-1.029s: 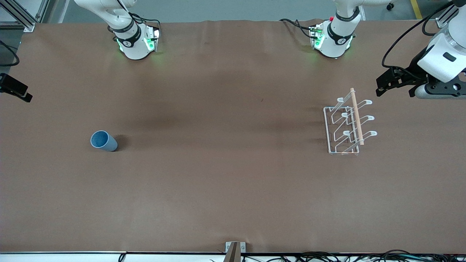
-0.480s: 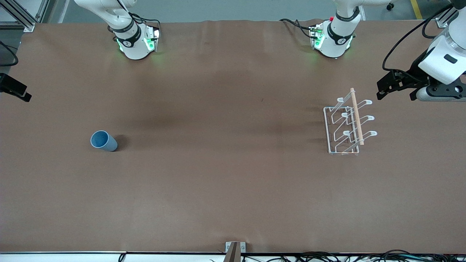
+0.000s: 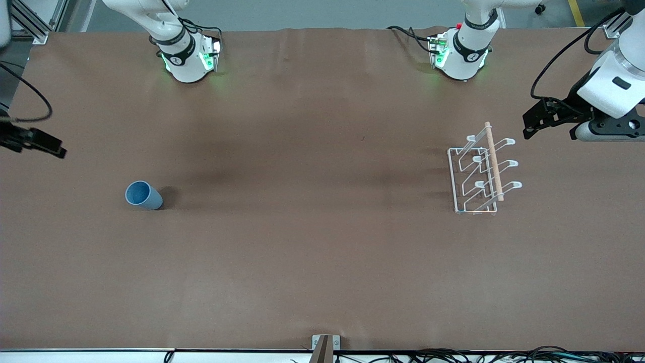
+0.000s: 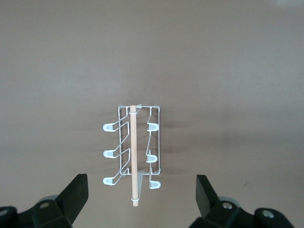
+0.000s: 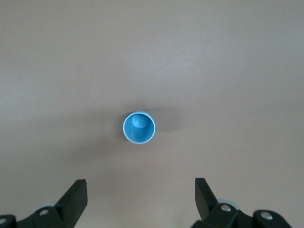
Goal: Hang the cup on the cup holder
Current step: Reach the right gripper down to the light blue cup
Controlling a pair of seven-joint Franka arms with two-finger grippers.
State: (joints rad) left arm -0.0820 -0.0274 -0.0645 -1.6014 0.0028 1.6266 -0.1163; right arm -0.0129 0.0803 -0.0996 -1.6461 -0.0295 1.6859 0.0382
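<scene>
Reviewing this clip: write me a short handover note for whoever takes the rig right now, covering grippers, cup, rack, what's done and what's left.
Right gripper: open, holding nothing, up in the air at the right arm's end of the table, with the cup in its wrist view.
Left gripper: open, holding nothing, in the air beside the cup holder at the left arm's end.
Cup: standing upright, mouth up, on the table toward the right arm's end, untouched.
Cup holder: upright toward the left arm's end, all prongs bare.
Done: nothing yet.
Left: grasp the cup, carry it across, hang it on a prong.
</scene>
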